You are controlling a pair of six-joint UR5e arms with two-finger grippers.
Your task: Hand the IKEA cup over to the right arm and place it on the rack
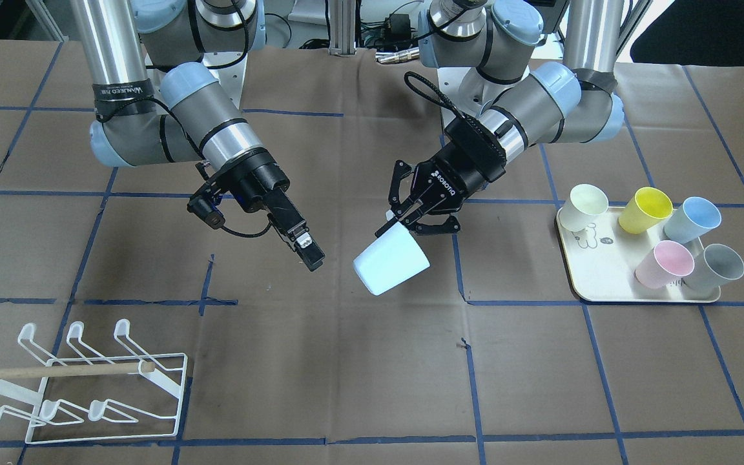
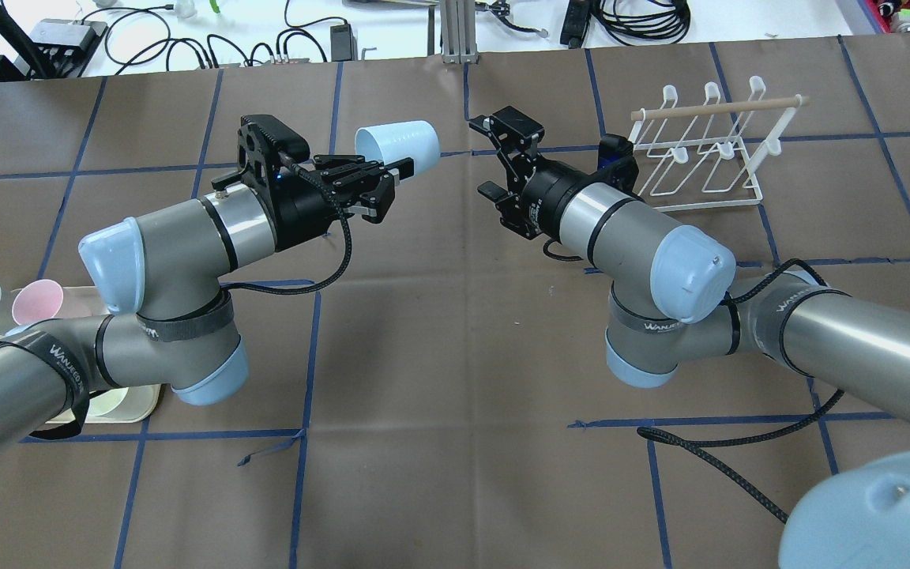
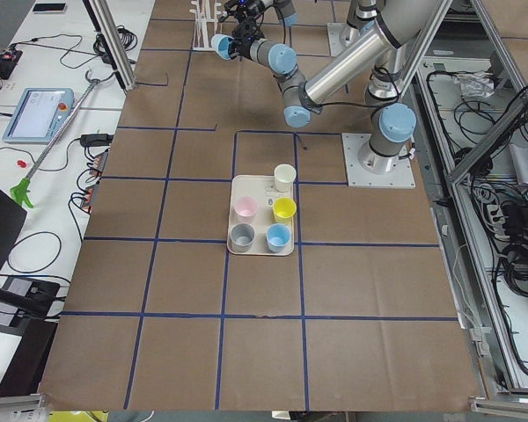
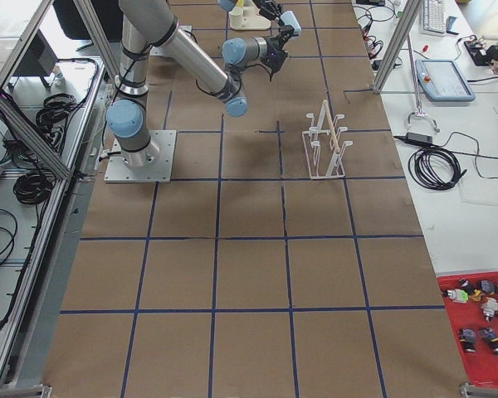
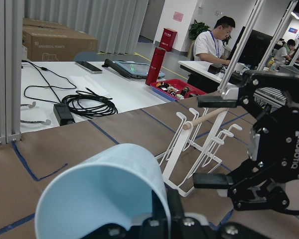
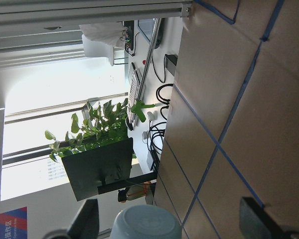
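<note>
The IKEA cup (image 1: 390, 263) is pale blue and hangs tilted above the table's middle. My left gripper (image 1: 400, 221) is shut on its rim. In the overhead view the cup (image 2: 400, 142) points its base toward my right gripper (image 2: 486, 158), which stands open a short gap away, not touching it. The right wrist view shows the cup's base (image 6: 147, 224) low between the wide-spread fingers (image 6: 87, 221). In the left wrist view the cup (image 5: 104, 189) fills the foreground. The white wire rack (image 1: 88, 387) with its wooden dowel stands bare of cups, beyond the right arm (image 2: 637, 237).
A cream tray (image 1: 643, 298) holds several coloured cups on my left side of the table. Blue tape lines grid the brown table cover. Cables and a person at a desk lie beyond the table's far edge.
</note>
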